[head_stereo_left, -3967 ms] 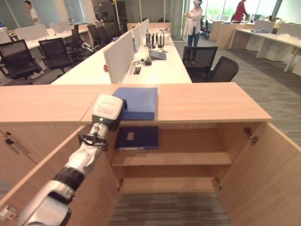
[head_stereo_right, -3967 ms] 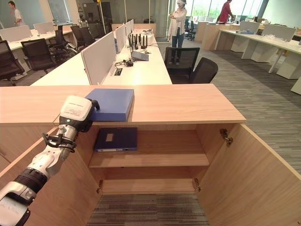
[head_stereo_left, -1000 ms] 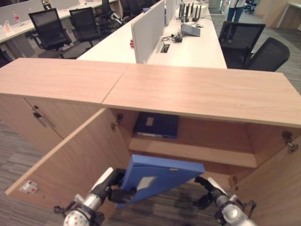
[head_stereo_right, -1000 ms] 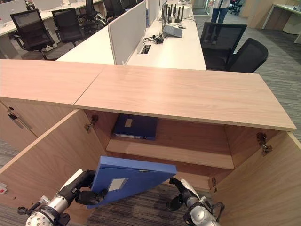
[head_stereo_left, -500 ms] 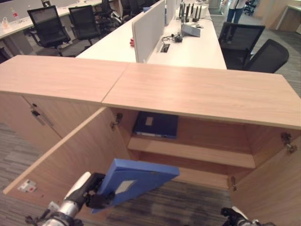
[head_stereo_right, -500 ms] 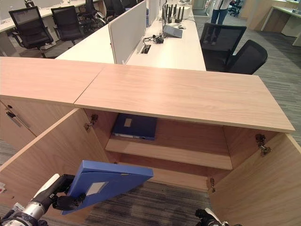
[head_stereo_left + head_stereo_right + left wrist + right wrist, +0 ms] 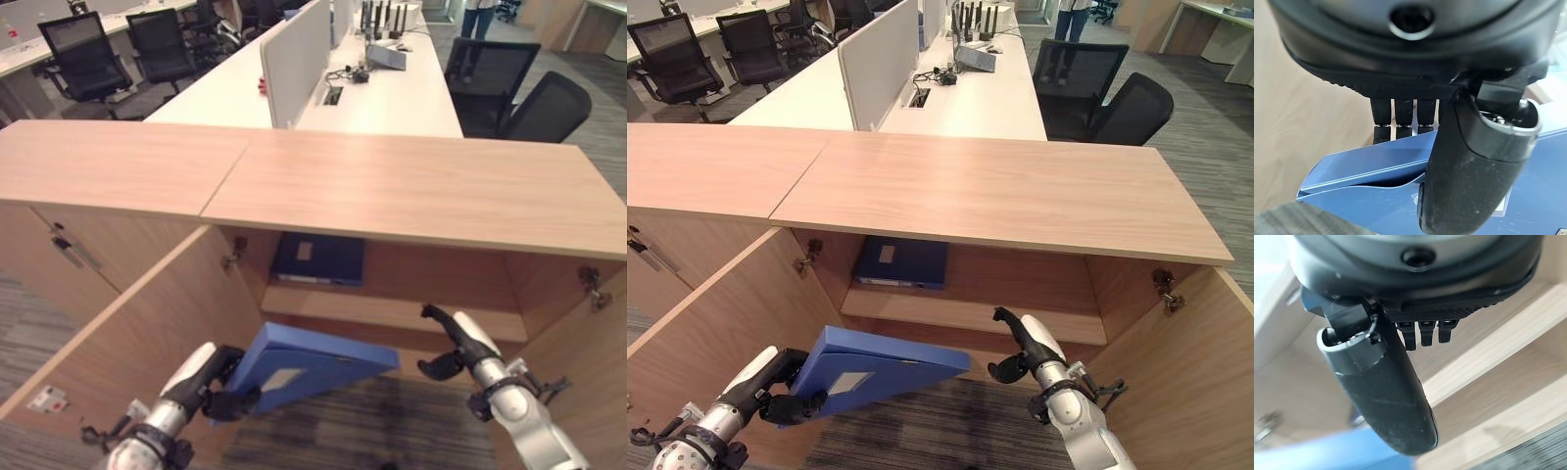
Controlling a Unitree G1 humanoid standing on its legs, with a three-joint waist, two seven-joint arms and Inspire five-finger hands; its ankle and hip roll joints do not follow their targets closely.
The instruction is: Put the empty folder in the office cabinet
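I judge the job about halfway: the cabinet stands with both doors swung wide, but the blue folder is not yet inside. I have it in my left hand, low in front of the opening, just outside the lower compartment and beside the open left door. What is left, as I read it, is to carry it forward past the shelf edge, lay it down and let go.

In the left wrist view my fingers are curled behind the folder's edge and the thumb presses on its face, so the hand is clamped on the folder. My right hand hangs free in front of the shelf, near the folder's far corner but apart from it; its fingers are spread wide open with nothing in them.

The folder is a flat, stiff blue box file with a pale label on its face. It is tilted, the far end pointing right, across the cabinet's front. A second, darker blue folder already lies flat on the upper shelf, toward its left side.
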